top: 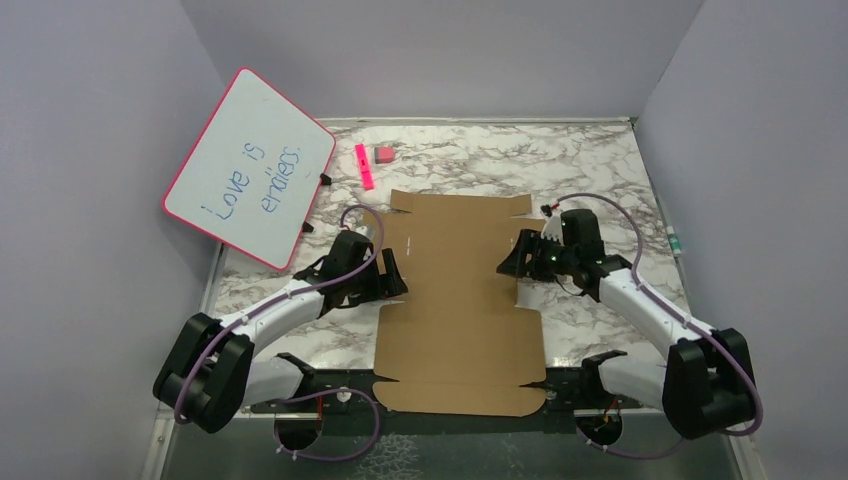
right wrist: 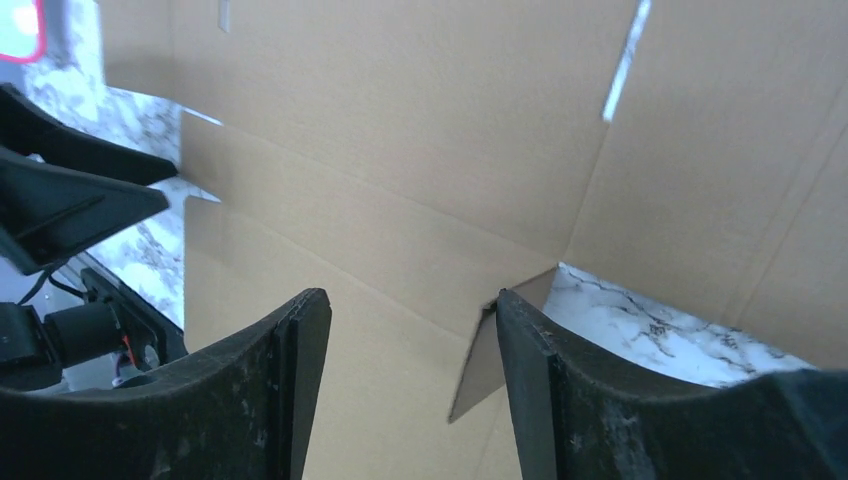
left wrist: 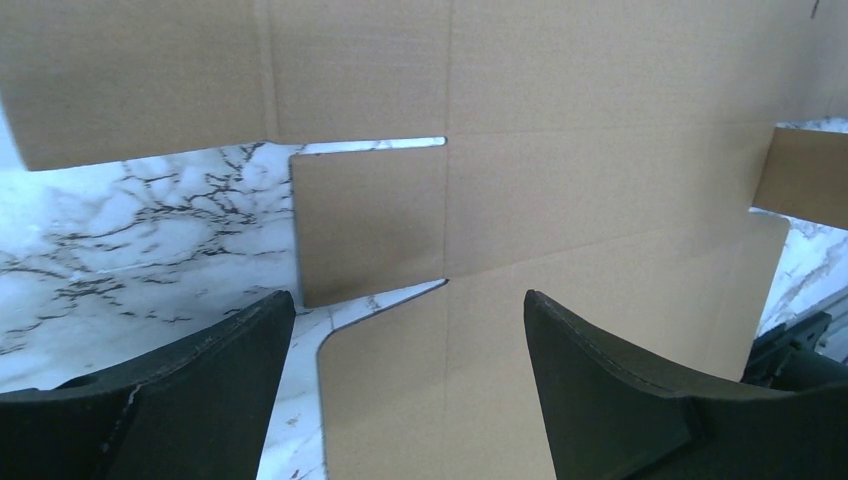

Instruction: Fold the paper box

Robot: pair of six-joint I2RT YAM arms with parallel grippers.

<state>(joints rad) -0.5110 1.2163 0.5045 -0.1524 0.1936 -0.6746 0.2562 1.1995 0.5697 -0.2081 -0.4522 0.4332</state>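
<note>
Paper box (top: 460, 300) lies 12-to-6 o'clock. Your left end effector (top: 393, 273) sits at its 9 o'clock edge, right end effector (top: 513, 262) at 3; both gape, empty.

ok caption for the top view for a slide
Left tool and right tool, both open, flank the flat box on the table

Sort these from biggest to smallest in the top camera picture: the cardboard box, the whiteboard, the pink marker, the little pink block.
1. paper box, flat, biggest.
2. whiteboard, propped up, maybe nearer the camera, yet looks smaller.
3. pink marker, longer.
4. pink block, though these two look close.
</note>
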